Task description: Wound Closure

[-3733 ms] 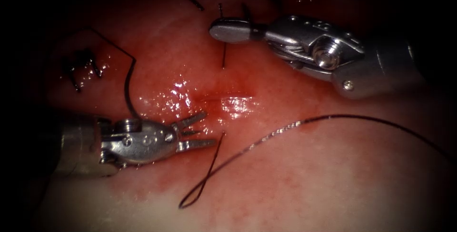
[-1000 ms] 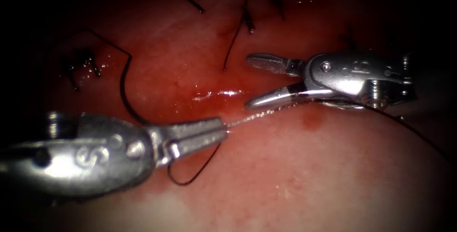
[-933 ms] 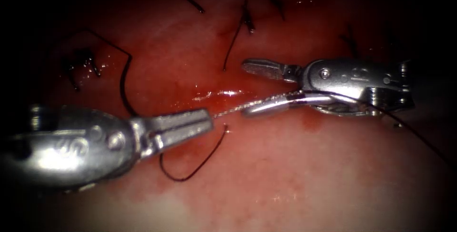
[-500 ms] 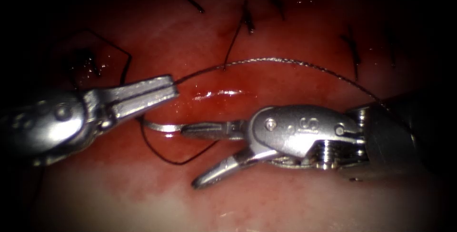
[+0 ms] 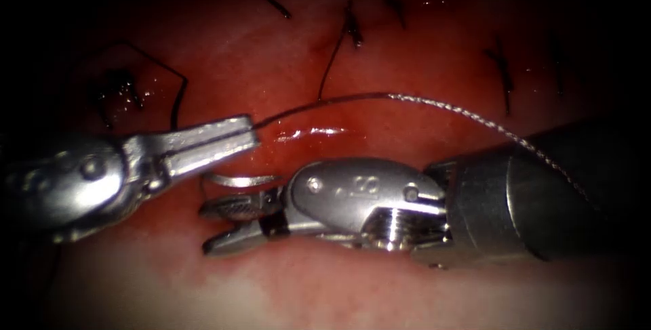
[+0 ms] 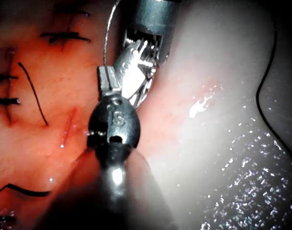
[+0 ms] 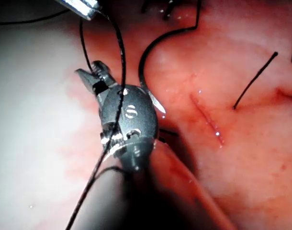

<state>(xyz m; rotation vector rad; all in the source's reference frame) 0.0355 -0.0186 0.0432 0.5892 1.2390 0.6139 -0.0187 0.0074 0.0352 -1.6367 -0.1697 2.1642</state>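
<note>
Left of frame, the left tool (image 5: 234, 137) is clamped tight on the thread (image 5: 434, 104), and it climbed from lower left to mid-left a little earlier, carrying that strand up with it. The thread now arcs from its tip across the upper middle and runs down over the right tool's shaft at right. Just under the left tool, the needle (image 5: 237, 181) shows as a bright curved sliver on the tissue (image 5: 380, 282); whether its point is buried, I cannot tell. Centre now: the right tool (image 5: 220, 225) has swept in beneath the strand, jaws parted and holding nothing, so the thread lies draped over it. The surface is wet, with red fluid (image 5: 312, 131) glistening along the cut (image 5: 319, 141), tied stitches (image 5: 352, 28) and cut ends across the top, and room is tight between the two tools.
</note>
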